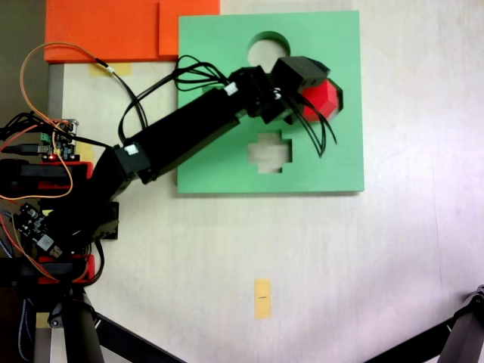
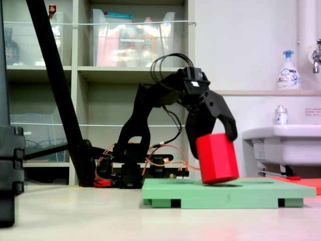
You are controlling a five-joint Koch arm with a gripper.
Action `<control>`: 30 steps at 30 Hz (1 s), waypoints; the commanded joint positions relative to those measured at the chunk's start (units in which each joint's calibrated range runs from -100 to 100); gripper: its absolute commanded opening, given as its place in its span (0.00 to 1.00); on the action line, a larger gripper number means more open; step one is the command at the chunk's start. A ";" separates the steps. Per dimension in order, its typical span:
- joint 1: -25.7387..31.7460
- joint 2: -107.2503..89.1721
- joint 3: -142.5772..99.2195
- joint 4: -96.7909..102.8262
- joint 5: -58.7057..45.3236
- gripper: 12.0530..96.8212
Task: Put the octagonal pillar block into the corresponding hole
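Note:
The red octagonal block (image 1: 324,100) hangs tilted in my gripper (image 1: 308,98), which is shut on its upper part. In a fixed view from the side, the block (image 2: 217,159) leans with its lower edge at or just touching the top of the green board (image 2: 251,193), and the gripper (image 2: 213,142) clasps it from above. The green board (image 1: 219,45) lies flat, with a round cutout (image 1: 265,51) and a cross-shaped cutout (image 1: 270,153) open. The eight-sided cutout is hidden beneath the block and gripper on the board's right half.
Orange foam boards (image 1: 113,30) lie beyond the green board's top-left corner. A yellow tape mark (image 1: 262,298) sits on the table nearer the front. The arm's base and wiring (image 1: 53,189) are at the left. Black tripod legs (image 1: 469,333) cross the lower corners.

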 commanded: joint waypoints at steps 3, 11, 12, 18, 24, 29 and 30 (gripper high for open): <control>-0.29 1.00 0.50 -0.63 0.29 0.23; -0.59 1.84 2.00 0.62 -0.10 0.23; -0.63 1.98 2.59 0.62 -0.10 0.23; -0.54 1.98 4.79 0.52 -0.10 0.25; -0.29 2.12 7.48 0.52 -0.05 0.25; -0.10 1.14 7.78 0.52 -0.05 0.25; -0.05 1.00 8.68 0.43 -0.05 0.25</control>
